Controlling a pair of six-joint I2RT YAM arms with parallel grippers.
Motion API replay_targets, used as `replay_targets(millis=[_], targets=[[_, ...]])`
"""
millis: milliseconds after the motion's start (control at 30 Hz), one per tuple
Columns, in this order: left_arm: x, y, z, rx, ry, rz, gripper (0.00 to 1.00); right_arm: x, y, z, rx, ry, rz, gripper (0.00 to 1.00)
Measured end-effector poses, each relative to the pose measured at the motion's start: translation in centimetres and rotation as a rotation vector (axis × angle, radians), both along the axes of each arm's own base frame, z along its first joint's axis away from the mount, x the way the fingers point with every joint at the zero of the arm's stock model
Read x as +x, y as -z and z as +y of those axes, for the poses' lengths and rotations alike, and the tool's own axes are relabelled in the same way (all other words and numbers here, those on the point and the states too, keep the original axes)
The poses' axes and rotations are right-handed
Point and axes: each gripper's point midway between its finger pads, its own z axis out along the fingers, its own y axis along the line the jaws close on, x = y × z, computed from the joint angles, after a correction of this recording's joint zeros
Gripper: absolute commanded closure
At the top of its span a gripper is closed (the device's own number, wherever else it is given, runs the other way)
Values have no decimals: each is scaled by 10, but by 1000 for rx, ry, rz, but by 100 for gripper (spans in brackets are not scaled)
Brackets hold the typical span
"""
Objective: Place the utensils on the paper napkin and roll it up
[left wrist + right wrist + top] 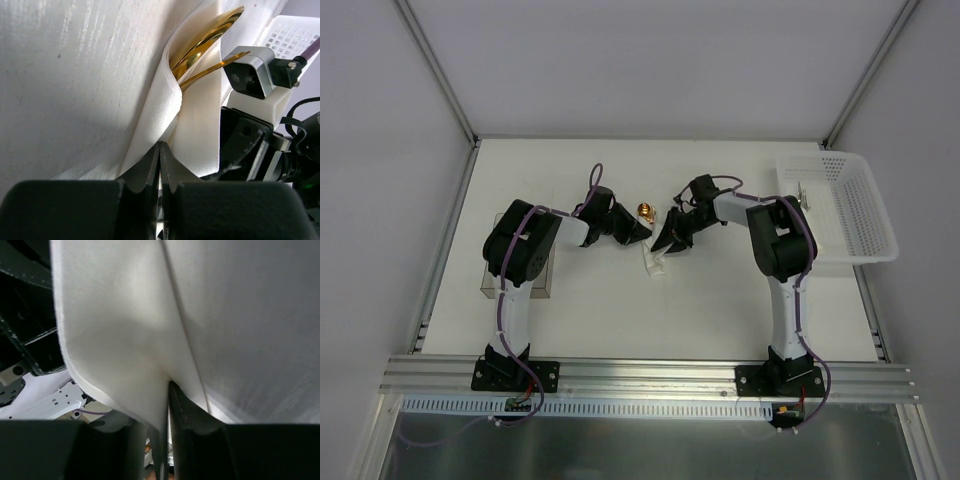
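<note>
We're handling the paper napkin (195,135) at mid-table w/ both arms, the utensils (200,47) tucked inside its fold. We can't tell whether it's lifted or lying flat. The left gripper (160,167) is pinching a napkin fold, its fingers pressed tight together on the paper. The right gripper (167,410) is opening around another fold, jaws loose on the sheet. The gold spoon bowl and a fork tip are poking out of the wrap's open far end.

Risks, as we're judging them:
- The wrap is looking loose, and the open end is leaving the cutlery free. Any tilt toward that end and the pieces are prob. sliding out.
- The paper is thin. If the arms are pulling apart or twisting unevenly, we're risking a tear at the left pinch.
- The grippers are working v. close together, w/ the right wrist's camera just beside the fork tip, so a bump is poss. while rolling.
- Letting go on one side could be letting the roll spring open.

Containers:
- The white basket (855,215) is sitting at the table's far right, well apart from the roll. We're seeing only a small grey bit (804,196) by its left wall, too small to ID.
- A grey box (546,275) is sitting under the left arm, its contents hidden.
</note>
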Motion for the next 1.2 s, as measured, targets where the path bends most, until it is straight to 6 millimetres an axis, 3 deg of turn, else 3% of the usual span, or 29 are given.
replay_targets(millis=[267, 467, 700, 867, 1000, 1200], targets=[[0, 0, 0, 2, 2, -4, 100, -2, -10, 7, 70, -55, -40, 43], [0, -2, 3, 24, 1, -16, 100, -4, -15, 10, 117, -95, -71, 30], [-1, -6, 11, 78, -5, -25, 100, -7, -19, 12, 133, -133, -112, 26], [9, -13, 23, 119, -27, -43, 100, -9, -20, 12, 134, -151, -135, 23], [29, -31, 25, 143, -21, -99, 100, -10, -20, 11, 132, -164, -147, 22], [66, -90, 11, 126, 23, -264, 97, -13, -21, 10, 125, -186, -164, 20]])
